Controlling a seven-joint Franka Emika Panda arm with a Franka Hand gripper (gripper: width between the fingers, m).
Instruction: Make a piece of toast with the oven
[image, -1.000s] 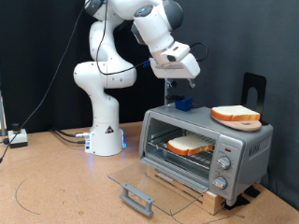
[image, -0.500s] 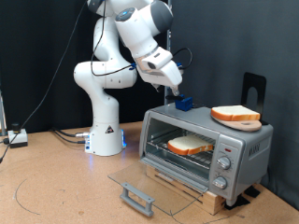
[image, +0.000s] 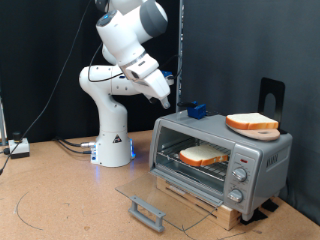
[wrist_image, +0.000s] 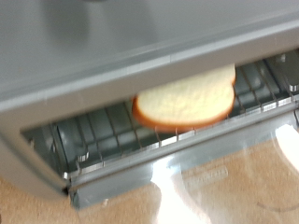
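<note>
The silver oven (image: 258, 162) stands at the exterior view's right, its glass door (image: 165, 195) folded down flat. The piece of toast (image: 203, 155) lies on the wire rack inside. In the wrist view the toast (wrist_image: 185, 98) rests pale on the rack (wrist_image: 93, 140) under the oven's grey top (wrist_image: 112, 47). My gripper (image: 163, 99) hangs in the air above and to the exterior view's left of the oven, apart from it, with nothing seen in it. Its fingers do not show in the wrist view.
A second bread slice (image: 252, 123) lies on the oven's roof, beside a small blue object (image: 195, 110). The door's grey bar handle (image: 147, 212) juts out over the table. My white arm base (image: 112, 145) stands behind, with cables (image: 20, 148) at the left.
My arm has swung from above the oven's roof toward the exterior view's left and slightly down. The bread slices, the door and the blue object have not moved.
</note>
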